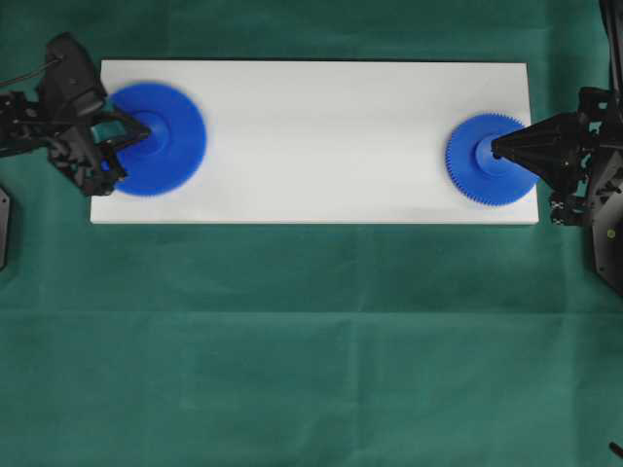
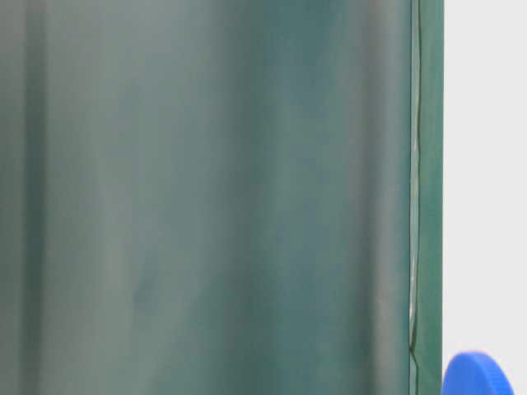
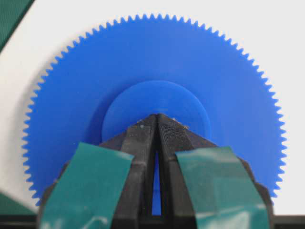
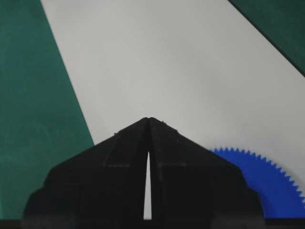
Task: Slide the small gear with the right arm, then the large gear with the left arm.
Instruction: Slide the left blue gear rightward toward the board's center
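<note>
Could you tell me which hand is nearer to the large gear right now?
Left. The left hand rests on the large gear hub; the right hand sits across the board at the small gear.

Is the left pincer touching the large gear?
Cannot tell. In the left wrist view the shut left pincer lies over the hub of the large gear, but no view shows contact or gap plainly.

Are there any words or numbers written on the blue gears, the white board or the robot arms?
None that can be read.
The large gear, the small gear and the white board are plain.
The left gripper carries blank green tape; the right gripper is plain black.
</note>
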You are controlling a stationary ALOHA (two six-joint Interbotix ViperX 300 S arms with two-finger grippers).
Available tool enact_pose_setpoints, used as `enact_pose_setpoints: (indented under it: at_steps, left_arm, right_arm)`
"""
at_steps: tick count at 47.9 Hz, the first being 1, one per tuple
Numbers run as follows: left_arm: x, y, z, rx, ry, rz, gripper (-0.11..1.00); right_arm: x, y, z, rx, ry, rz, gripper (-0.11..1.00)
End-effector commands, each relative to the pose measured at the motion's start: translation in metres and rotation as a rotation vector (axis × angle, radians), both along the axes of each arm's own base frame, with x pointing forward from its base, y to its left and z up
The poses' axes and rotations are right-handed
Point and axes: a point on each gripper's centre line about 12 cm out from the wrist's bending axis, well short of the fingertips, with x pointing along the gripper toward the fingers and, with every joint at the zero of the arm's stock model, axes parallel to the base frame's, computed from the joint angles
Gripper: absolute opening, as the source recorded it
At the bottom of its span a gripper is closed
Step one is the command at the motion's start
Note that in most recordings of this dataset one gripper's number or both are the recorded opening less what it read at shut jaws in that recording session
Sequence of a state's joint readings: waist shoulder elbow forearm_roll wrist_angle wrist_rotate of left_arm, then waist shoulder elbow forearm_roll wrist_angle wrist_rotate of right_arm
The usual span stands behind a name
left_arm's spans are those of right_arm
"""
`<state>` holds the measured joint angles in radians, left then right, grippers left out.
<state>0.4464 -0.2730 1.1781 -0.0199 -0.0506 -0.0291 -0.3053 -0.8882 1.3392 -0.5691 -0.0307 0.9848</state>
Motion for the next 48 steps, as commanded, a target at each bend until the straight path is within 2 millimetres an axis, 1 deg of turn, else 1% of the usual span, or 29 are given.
enact_pose_setpoints:
  at_steps: [1, 4, 8, 11, 12, 18, 19, 28, 35, 41, 44, 48]
  left_arm:
    - [0.013, -0.002, -0.006, -0.010, 0.031, -0.036, 0.00]
    - [0.030, -0.004, -0.003, -0.004, 0.015, -0.065, 0.00]
    - [0.061, -0.003, 0.002, 0.010, -0.011, -0.104, 0.00]
    - [0.085, -0.002, 0.006, 0.019, -0.029, -0.129, 0.00]
    - [0.098, -0.001, 0.008, 0.025, -0.040, -0.139, 0.00]
    - [0.151, 0.008, 0.010, 0.039, -0.075, -0.162, 0.00]
    - [0.164, 0.010, 0.009, 0.041, -0.083, -0.164, 0.00]
    - [0.236, 0.020, 0.006, 0.051, -0.112, -0.190, 0.00]
    - [0.289, 0.022, 0.013, 0.058, -0.136, -0.214, 0.00]
    - [0.319, 0.020, 0.021, 0.057, -0.138, -0.233, 0.00]
    - [0.327, 0.020, 0.021, 0.052, -0.125, -0.236, 0.00]
    - [0.331, 0.020, 0.022, 0.045, -0.108, -0.239, 0.00]
  right_arm:
    - [0.003, -0.001, 0.005, -0.008, -0.013, 0.003, 0.51]
    - [0.003, -0.001, 0.006, -0.008, -0.013, 0.003, 0.51]
    - [0.003, 0.000, 0.005, -0.005, -0.015, 0.006, 0.51]
    - [0.003, 0.000, 0.004, -0.006, -0.013, 0.006, 0.51]
    - [0.003, 0.000, 0.004, -0.006, -0.013, 0.009, 0.51]
    - [0.002, 0.000, 0.002, -0.004, -0.008, 0.009, 0.51]
    - [0.001, 0.001, 0.001, -0.004, -0.007, 0.009, 0.51]
    - [0.000, 0.001, -0.001, -0.006, -0.001, 0.013, 0.51]
    - [-0.002, 0.002, -0.003, -0.018, 0.001, 0.020, 0.51]
    - [-0.004, 0.003, -0.003, -0.027, -0.007, 0.028, 0.51]
    - [-0.005, 0.004, -0.003, -0.034, -0.017, 0.031, 0.51]
    - [-0.008, 0.005, -0.003, -0.039, -0.028, 0.030, 0.51]
